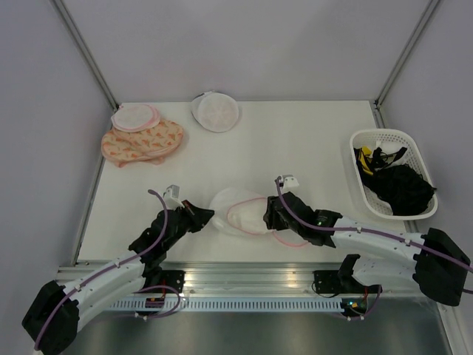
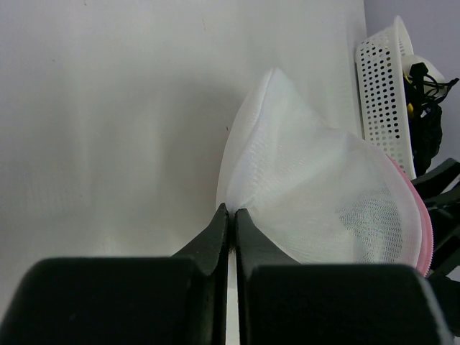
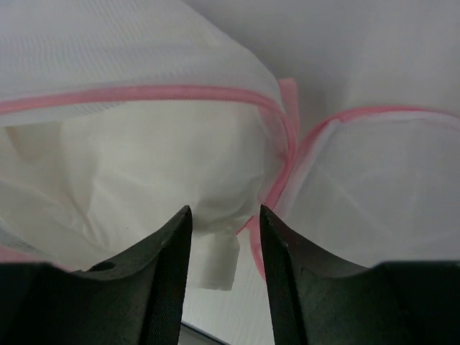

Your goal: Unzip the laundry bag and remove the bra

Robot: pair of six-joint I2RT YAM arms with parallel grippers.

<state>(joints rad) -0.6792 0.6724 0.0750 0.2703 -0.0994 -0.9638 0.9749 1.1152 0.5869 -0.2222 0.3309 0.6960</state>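
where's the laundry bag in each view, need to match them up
top external: laundry bag, bottom centre.
left wrist: laundry bag, centre right.
right wrist: laundry bag fills the frame.
shared landmark: white basket, right side of top view, top right of left wrist.

On the laundry bag (image 1: 235, 211): right part hidden under the right gripper (image 1: 270, 216) from overhead; cut off at the top and sides of the right wrist view, the pale fabric (image 3: 144, 165) inside too shapeless to identify. At the bag's left tip: mesh hidden inside the closed left gripper (image 2: 231, 210). Right of the bag, white basket (image 2: 379, 86): cut off in the left wrist view, dark contents (image 1: 403, 188) an unreadable tangle.
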